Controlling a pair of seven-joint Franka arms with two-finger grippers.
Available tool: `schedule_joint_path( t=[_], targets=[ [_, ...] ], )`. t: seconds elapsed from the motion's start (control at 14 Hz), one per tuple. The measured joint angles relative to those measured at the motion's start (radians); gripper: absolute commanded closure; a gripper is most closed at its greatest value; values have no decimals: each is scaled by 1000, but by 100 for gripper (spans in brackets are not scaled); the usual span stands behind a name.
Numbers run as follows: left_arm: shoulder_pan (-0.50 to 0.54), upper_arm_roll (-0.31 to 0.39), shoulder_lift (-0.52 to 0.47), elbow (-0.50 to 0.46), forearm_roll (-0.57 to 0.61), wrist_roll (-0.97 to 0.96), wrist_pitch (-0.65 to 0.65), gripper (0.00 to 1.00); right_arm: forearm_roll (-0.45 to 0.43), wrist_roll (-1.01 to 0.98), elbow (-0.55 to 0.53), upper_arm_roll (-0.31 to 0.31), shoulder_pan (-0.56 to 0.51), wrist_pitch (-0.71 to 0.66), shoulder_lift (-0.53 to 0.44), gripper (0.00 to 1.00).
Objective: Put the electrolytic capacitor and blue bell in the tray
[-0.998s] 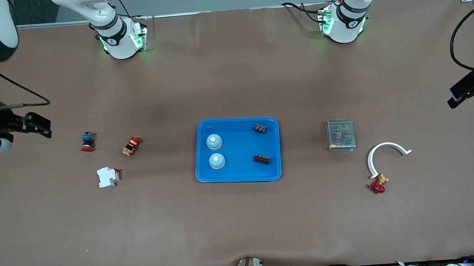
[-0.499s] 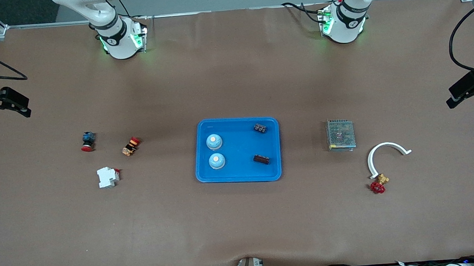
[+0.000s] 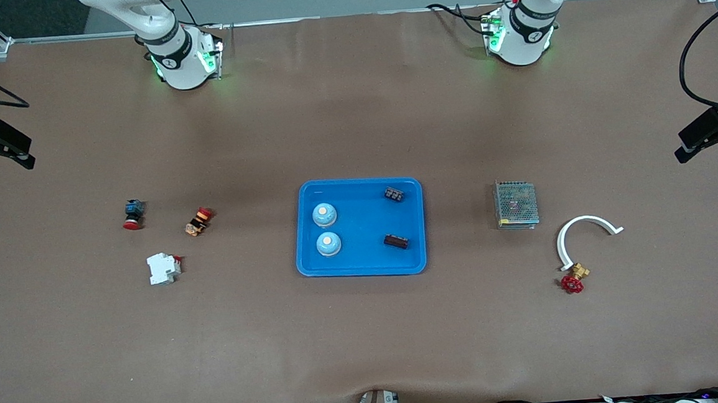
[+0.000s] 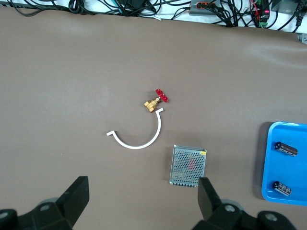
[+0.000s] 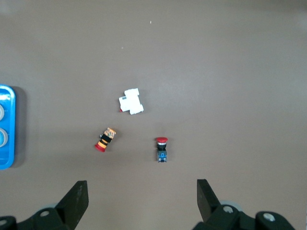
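The bright-blue tray [image 3: 362, 260] lies mid-table. In it sit two blue bells [image 3: 324, 215] [image 3: 328, 244] toward the right arm's end and two dark electrolytic capacitors [image 3: 394, 194] [image 3: 396, 241] toward the left arm's end. My right gripper [image 3: 22, 152] hangs open and empty over bare table at the right arm's end. In its wrist view the right gripper [image 5: 143, 199] shows the tray's rim [image 5: 6, 160], the white breaker and the two buttons. My left gripper [image 3: 708, 154] is open and empty over the table's left-arm end. The left gripper [image 4: 143, 196] sees the capacitors [image 4: 286, 149] [image 4: 282, 188].
Toward the right arm's end lie a red-capped blue button [image 3: 132, 215], an orange-and-red button [image 3: 198, 221] and a white breaker [image 3: 163, 268]. Toward the left arm's end lie a grey mesh box [image 3: 516, 205], a white curved piece [image 3: 565, 259] and a brass valve with a red handwheel [image 3: 574, 279].
The right arm has drawn back toward its end of the table and its gripper now sits higher in the front view. The left gripper has barely shifted. Nothing on the table moved.
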Motion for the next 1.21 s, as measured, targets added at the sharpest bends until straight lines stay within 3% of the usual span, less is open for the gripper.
schedule_joint_path(
  t=[0.21,0.64,1.21],
  targets=[
    [0,0,0,-1,0,0,-17,0,0,0,60,0,-2,-54,7,0],
    [-10,-6,17,-7,21,0,-171,0,9,0,105,-1,-25,-70,45,0],
    [-26,-45,34,-7,83,0,-176,0,32,0,109,1,-57,-71,67,0]
  ],
)
